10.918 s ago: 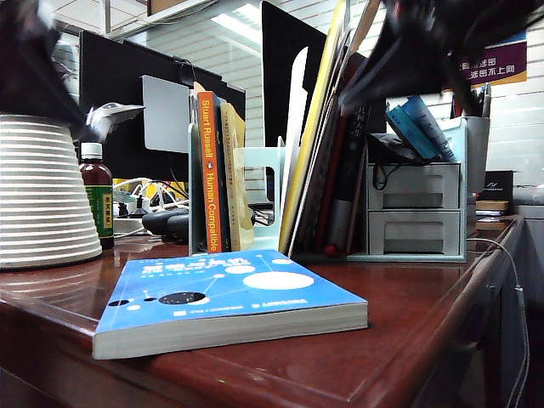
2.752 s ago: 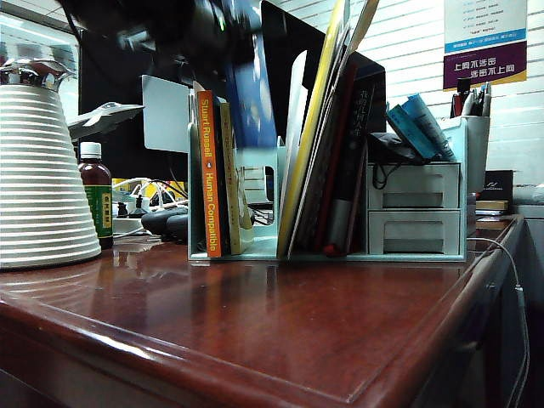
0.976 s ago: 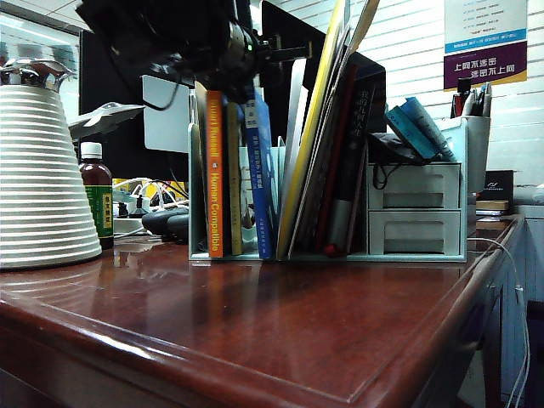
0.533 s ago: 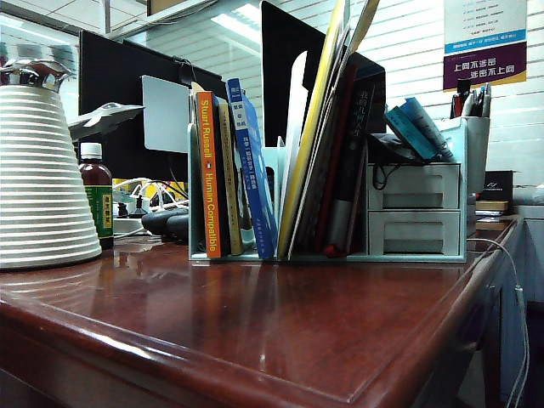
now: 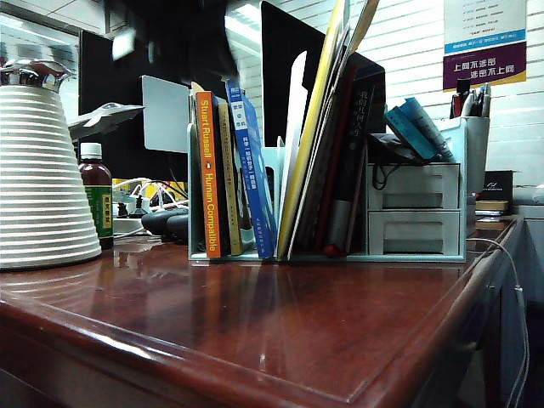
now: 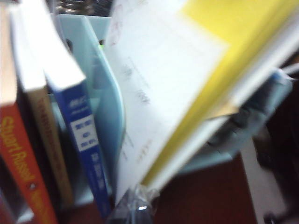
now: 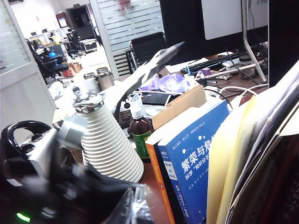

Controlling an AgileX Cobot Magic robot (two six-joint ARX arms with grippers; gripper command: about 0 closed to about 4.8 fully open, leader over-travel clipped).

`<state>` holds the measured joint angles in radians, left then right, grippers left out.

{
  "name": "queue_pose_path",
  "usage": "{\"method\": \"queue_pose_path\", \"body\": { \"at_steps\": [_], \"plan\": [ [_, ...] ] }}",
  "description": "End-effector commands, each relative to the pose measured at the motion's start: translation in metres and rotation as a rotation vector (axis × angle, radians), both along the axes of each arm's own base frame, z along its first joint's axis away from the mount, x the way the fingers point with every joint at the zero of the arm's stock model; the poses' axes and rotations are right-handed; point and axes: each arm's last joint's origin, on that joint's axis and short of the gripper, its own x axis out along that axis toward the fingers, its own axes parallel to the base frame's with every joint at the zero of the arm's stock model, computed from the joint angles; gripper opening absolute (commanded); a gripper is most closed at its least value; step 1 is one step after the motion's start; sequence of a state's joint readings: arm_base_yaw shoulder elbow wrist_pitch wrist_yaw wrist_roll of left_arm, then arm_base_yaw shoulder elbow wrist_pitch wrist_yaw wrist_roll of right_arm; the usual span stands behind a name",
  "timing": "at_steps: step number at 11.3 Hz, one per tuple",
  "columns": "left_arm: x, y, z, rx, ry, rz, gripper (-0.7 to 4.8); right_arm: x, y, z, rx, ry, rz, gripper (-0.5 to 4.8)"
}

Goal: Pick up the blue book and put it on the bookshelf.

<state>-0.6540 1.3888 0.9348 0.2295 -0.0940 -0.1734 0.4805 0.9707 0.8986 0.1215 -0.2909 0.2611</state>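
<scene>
The blue book (image 5: 252, 174) stands spine-out in the mint bookshelf (image 5: 270, 166), tilted with its top toward the orange-spined book and its foot by a curved divider. My left gripper (image 6: 135, 212) is shut and empty, its tips just in front of the blue book (image 6: 86, 147) and the divider (image 6: 105, 88), touching neither. In the exterior view that arm is only a dark blur (image 5: 170, 38) above the books. The right gripper (image 7: 138, 205) is shut on nothing and hangs above and beside the shelf, looking across at the blue book's cover (image 7: 196, 161).
An orange-spined book (image 5: 208, 174) and a tan one stand left of the blue book. Yellow folders (image 5: 310, 127) lean to its right, then a two-drawer unit (image 5: 416, 212). A white ribbed jug (image 5: 42, 170) and a brown bottle (image 5: 98, 200) stand on the table's left side.
My left gripper let go of the blue book's top and pulled up and away, then closed. The book tipped from upright to a lean. The right arm moved up.
</scene>
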Motion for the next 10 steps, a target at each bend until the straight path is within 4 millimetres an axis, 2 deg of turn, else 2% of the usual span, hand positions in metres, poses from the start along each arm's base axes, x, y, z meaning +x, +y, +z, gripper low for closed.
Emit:
{"method": "queue_pose_path", "body": {
  "at_steps": [1,2,3,5,7,8,10],
  "plan": [
    [0.027,-0.019,-0.023,-0.099,-0.147,0.069,-0.06,-0.002,0.0,0.004,0.008,-0.023,0.03,-0.08],
    [0.03,-0.02,-0.027,-0.098,-0.151,0.096,-0.06,-0.002,0.0,0.004,0.008,-0.023,0.029,-0.08],
    [0.037,-0.021,-0.041,-0.062,-0.14,0.231,-0.06,-0.002,0.0,0.003,0.007,-0.022,0.029,-0.08],
    [0.048,-0.027,-0.052,-0.076,-0.164,0.267,-0.06,-0.002,0.0,0.003,0.006,-0.018,0.026,-0.08],
    [0.076,-0.032,-0.05,-0.051,-0.156,0.332,-0.06,-0.002,0.0,0.003,0.005,-0.016,0.054,-0.08],
    [0.077,-0.032,-0.045,-0.009,-0.155,0.309,-0.06,-0.002,0.0,0.003,0.004,-0.017,0.051,-0.08],
    [0.061,-0.033,-0.023,0.011,-0.179,0.28,-0.06,-0.002,0.0,0.003,0.004,-0.018,0.051,-0.08]
  ]
}}
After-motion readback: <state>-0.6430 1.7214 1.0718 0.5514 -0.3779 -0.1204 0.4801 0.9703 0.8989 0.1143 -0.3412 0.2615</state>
